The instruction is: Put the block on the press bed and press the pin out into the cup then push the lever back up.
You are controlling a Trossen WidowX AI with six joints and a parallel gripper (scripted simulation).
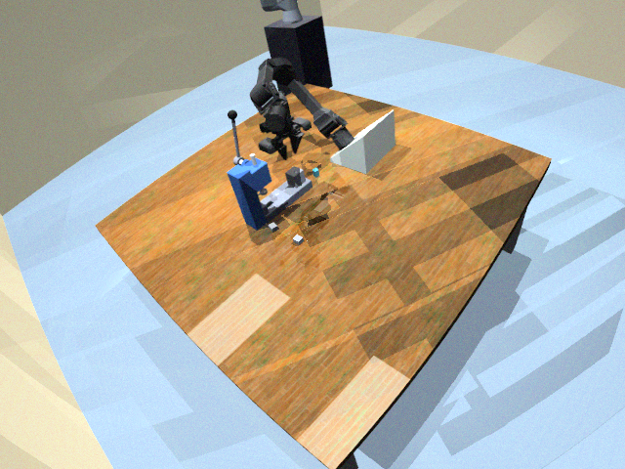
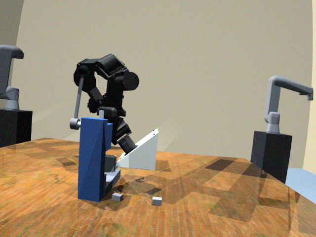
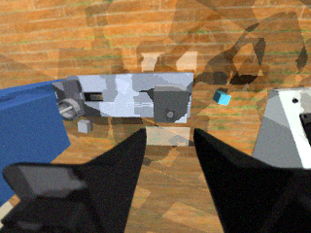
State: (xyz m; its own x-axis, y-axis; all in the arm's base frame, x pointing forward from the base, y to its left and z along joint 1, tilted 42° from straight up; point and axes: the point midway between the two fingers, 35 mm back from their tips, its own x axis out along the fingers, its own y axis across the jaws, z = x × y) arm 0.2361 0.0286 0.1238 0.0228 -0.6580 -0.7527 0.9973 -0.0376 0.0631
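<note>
Block [image 1: 293, 176] [image 2: 109, 163] [image 3: 170, 99], dark grey and boxy, stands on the press bed [image 1: 285, 198] [image 2: 116, 177] [image 3: 131, 84] at the end well apart from the punch [image 3: 69, 109]. In the top view it sits above and left of the frame's center; in my wrist view, just above center. My claw [image 1: 289, 153] [image 2: 113, 113] [image 3: 169, 133] is above it, fingers apart, with nothing between them.

The tabletop [image 1: 166, 242] [image 2: 191, 217] has orange-brown wood grain, crossed by angular shadows, with two pale rectangles toward the bottom in the top view. Around it are a pale blue floor [image 1: 580, 115] [image 2: 303, 176] and plain beige walls [image 1: 101, 75] [image 2: 191, 63].

The press [image 1: 244, 199] [image 2: 90, 158] [image 3: 34, 126] is a blocky blue column; its grey lever [image 1: 235, 139] [image 2: 78, 98] points up, ending in a round black knob [image 1: 231, 114] [image 2: 82, 70]. The smooth, pale grey bed has a dark rectangular slot [image 3: 93, 96] near the punch; its contents are too small to tell. Near the bed's other end lies a small cyan piece [image 1: 315, 172] [image 2: 116, 166] [image 3: 223, 98]. My base stands on a white wedge [image 1: 378, 144] [image 2: 142, 158] [image 3: 277, 141].
</note>
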